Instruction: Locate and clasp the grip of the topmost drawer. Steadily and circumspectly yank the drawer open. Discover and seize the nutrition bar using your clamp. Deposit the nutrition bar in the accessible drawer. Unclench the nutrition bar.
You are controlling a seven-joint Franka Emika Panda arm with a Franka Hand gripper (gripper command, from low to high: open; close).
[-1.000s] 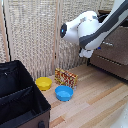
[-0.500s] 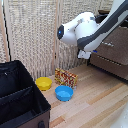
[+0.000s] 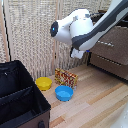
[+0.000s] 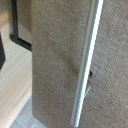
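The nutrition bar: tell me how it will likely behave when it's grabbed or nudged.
The nutrition bar looks like a thin, flat printed packet, so it is probably light and slightly flexible. It seems to stand on edge against the woven screen, so a nudge would likely tip it flat. Its wrapper may be slippery.

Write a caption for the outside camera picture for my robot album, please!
White robot arm reaches toward the brown dresser; a snack bar, yellow bowl and blue bowl wait on the table.

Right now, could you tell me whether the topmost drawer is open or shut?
Open, it seems: the topmost drawer juts out past the drawer below. The wrist view shows only its front and silver handle.
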